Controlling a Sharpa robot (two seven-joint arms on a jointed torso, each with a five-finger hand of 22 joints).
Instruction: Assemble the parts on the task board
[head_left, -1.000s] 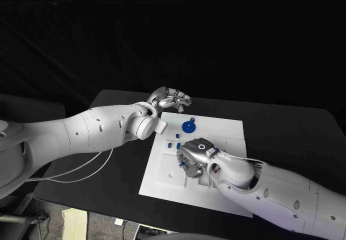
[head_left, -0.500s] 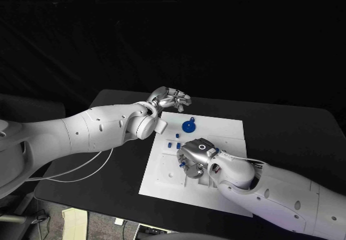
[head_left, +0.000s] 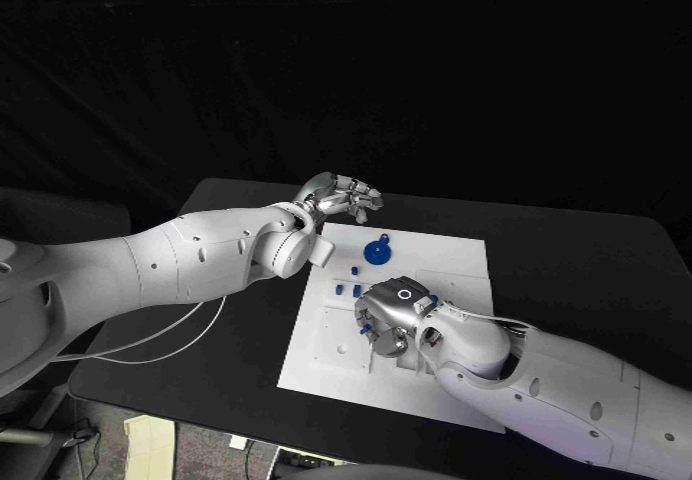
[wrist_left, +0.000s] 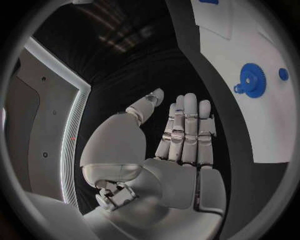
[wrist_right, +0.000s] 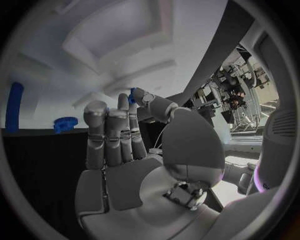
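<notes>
Hovering low over the task board (head_left: 447, 262), the right hand (head_left: 392, 318) pinches a small blue part (wrist_right: 132, 95); seat it squarely, pressing gently. Left hand (head_left: 342, 197) waits part open, at the board's eleven o'clock corner; blue gear (head_left: 378, 251) rests near twelve.

Task board (head_left: 447, 262): white rectangular plate lying flat on the black table, slightly skewed, with shallow recesses in its surface. Blue gear (head_left: 378, 251): toothed disc with a small handle, lying flat near the board's far-left corner. Small blue pegs (head_left: 340, 290): standing near the left edge, nearer than the gear.
</notes>
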